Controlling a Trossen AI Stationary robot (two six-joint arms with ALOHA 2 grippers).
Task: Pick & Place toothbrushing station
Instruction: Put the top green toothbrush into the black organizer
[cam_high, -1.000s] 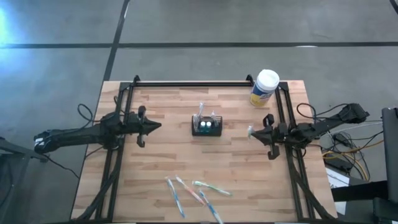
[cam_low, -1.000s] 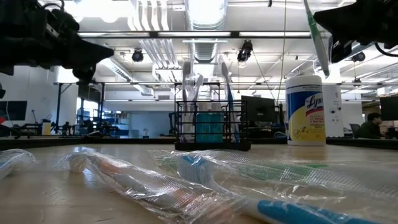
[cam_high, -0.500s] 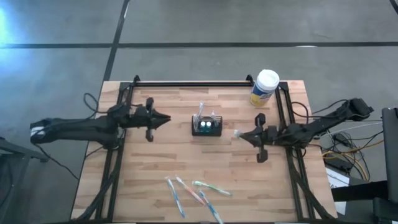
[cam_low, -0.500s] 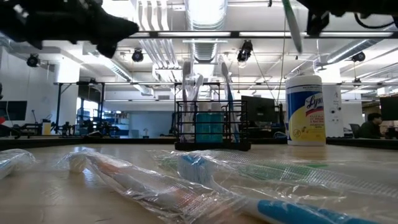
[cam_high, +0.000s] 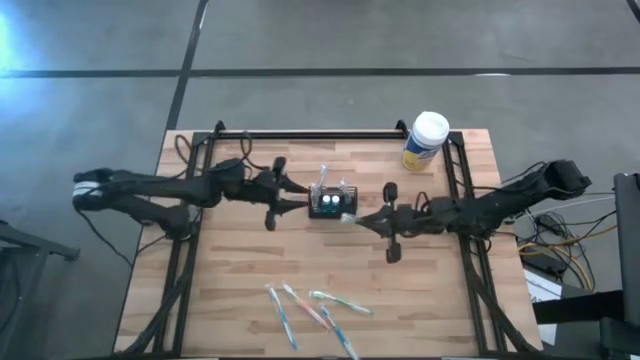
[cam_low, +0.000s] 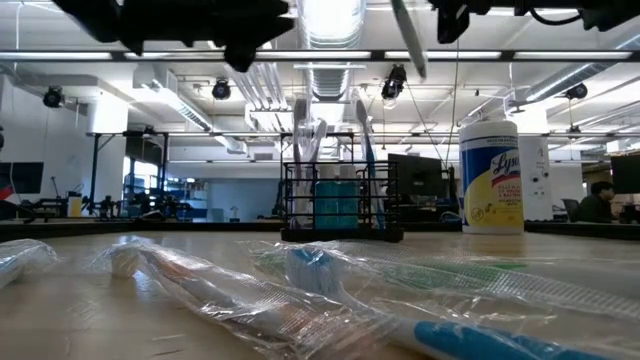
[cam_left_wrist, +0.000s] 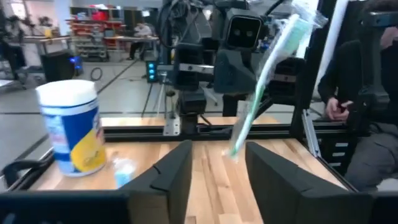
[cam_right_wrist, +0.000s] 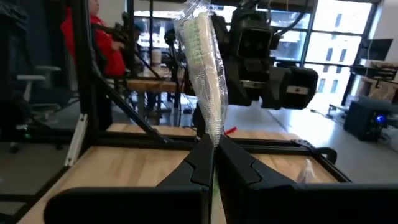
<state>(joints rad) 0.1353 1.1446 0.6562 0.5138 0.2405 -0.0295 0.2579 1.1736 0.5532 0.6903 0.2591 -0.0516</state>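
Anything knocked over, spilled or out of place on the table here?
Nothing stands out. The toothbrushing station stands upright mid-table, the wipes canister upright at a far corner, and wrapped toothbrushes lie loose near the front edge. The right gripper holds a wrapped toothbrush.

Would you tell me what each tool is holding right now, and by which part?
The right tool pinches a plastic-wrapped green toothbrush by its middle, head end up. The left tool is open and holds nothing.

One legible marking: the letters "Lys", white on blue, on the white canister (cam_low: 491, 177) with the yellow label. Nothing else is readable.
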